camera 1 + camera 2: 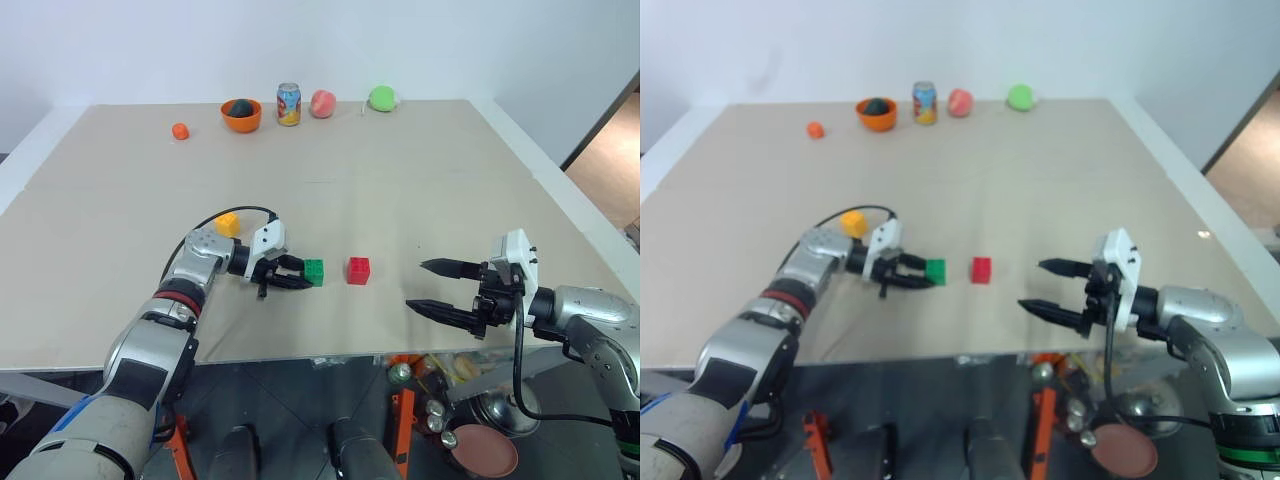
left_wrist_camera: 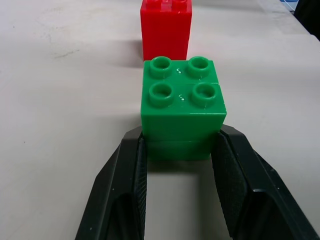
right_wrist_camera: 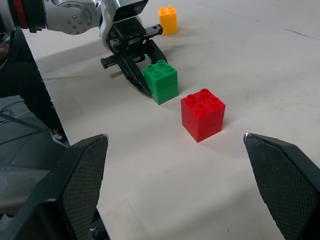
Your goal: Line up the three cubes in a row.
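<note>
The green cube [image 1: 314,271] rests on the table with my left gripper [image 1: 303,277] shut on its lower half; in the left wrist view a finger [image 2: 130,185] presses each side of the green cube [image 2: 181,102]. Just past it, a short gap away, stands the red cube [image 1: 358,270]. The yellow cube [image 1: 228,224] sits behind my left wrist, apart from the other two. My right gripper [image 1: 415,285] hovers open to the right of the red cube [image 3: 202,114], with nothing between its fingers [image 3: 82,185].
Along the far edge of the table [image 1: 420,180] stand a small orange ball [image 1: 180,131], an orange bowl [image 1: 241,114] with a dark object inside, a drink can [image 1: 289,104], a pink fruit [image 1: 322,103] and a green fruit [image 1: 382,98]. The table's front edge lies close below both grippers.
</note>
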Controlling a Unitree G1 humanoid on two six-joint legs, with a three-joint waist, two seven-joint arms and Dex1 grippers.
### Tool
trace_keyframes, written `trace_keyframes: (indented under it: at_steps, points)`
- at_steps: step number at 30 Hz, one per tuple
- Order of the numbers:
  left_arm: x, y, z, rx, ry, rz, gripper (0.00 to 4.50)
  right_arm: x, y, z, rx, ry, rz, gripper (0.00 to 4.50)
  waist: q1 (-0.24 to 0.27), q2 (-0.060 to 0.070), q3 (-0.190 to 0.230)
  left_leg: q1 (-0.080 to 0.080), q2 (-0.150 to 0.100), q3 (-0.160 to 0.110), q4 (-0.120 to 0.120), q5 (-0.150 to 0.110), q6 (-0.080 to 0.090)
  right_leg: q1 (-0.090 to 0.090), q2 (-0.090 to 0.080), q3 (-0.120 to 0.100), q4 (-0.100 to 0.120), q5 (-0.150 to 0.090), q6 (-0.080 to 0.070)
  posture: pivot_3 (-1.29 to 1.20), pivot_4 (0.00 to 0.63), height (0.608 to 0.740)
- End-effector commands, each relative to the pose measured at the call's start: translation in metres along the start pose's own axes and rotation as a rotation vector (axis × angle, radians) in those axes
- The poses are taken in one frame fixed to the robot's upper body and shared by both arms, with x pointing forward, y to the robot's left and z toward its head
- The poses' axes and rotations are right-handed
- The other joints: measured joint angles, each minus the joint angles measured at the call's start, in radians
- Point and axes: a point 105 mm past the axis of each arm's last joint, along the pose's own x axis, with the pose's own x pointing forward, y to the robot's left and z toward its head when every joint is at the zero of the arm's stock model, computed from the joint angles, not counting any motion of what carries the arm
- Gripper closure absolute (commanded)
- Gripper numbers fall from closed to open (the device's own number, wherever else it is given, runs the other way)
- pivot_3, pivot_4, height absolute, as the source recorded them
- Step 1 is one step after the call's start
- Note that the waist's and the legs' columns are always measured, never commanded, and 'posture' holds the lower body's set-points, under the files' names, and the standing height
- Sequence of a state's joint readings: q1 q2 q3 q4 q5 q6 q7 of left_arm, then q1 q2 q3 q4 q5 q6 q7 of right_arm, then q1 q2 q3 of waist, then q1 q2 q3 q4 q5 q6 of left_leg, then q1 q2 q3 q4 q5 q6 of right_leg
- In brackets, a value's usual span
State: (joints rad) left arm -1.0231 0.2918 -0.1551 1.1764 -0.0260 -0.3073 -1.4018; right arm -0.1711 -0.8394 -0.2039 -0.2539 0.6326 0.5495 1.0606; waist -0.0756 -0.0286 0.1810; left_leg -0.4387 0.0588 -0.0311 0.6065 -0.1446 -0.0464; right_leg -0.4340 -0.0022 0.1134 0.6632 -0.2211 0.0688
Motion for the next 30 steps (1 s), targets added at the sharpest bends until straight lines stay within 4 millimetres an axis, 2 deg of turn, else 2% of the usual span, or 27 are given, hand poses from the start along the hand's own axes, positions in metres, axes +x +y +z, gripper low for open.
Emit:
trace_keyframes:
  at_steps: [1, 9, 14, 16, 22, 30]
  points:
    - [-0.008, 0.01, 0.008, 0.027, -0.002, 0.048, 3.22, -0.003, 0.001, 0.014, -0.048, -0.032, -0.004, 0.0, 0.0, 0.0, 0.0, 0.0, 0.0, 0.0, 0.0, 0.0, 0.0, 0.0, 0.0, 0.0, 0.0, 0.0, 0.0, 0.0, 0.15, 0.74]
    - [-0.013, 0.012, 0.002, 0.006, 0.014, 0.071, 3.22, -0.002, 0.001, 0.016, -0.058, -0.03, -0.001, 0.0, 0.0, 0.0, 0.0, 0.001, 0.0, 0.0, 0.0, 0.0, 0.0, 0.0, 0.0, 0.0, 0.0, 0.0, 0.0, 0.0, 0.15, 0.74]
    - [-0.011, 0.005, 0.0, -0.03, 0.004, 0.024, 3.22, -0.002, -0.001, 0.016, -0.061, -0.026, -0.001, 0.0, 0.0, 0.0, 0.0, 0.001, 0.0, 0.0, 0.0, 0.0, 0.0, 0.0, 0.0, 0.0, 0.0, 0.0, 0.0, 0.0, 0.15, 0.74]
    - [-0.011, 0.001, 0.0, -0.076, -0.006, -0.022, 2.18, -0.001, -0.002, 0.017, -0.063, -0.026, -0.001, 0.0, -0.001, 0.0, 0.0, 0.001, 0.0, 0.0, 0.0, 0.0, 0.0, 0.0, 0.0, 0.0, 0.0, 0.0, 0.0, 0.0, 0.15, 0.74]
    - [-0.014, 0.006, 0.007, -0.017, -0.04, 0.018, 0.26, 0.001, -0.003, 0.019, -0.07, -0.031, 0.008, 0.0, 0.0, 0.0, 0.0, 0.0, 0.0, 0.0, 0.0, 0.0, 0.0, 0.0, 0.0, 0.0, 0.0, 0.0, 0.0, 0.0, 0.15, 0.74]
    - [-0.038, 0.01, 0.0, 0.021, -0.006, 0.074, 0.26, 0.009, -0.005, 0.03, -0.09, -0.06, 0.042, 0.0, -0.002, 0.0, 0.0, 0.001, 0.0, 0.0, 0.0, 0.0, 0.0, 0.0, 0.0, 0.0, 0.001, 0.0, 0.0, 0.0, 0.15, 0.74]
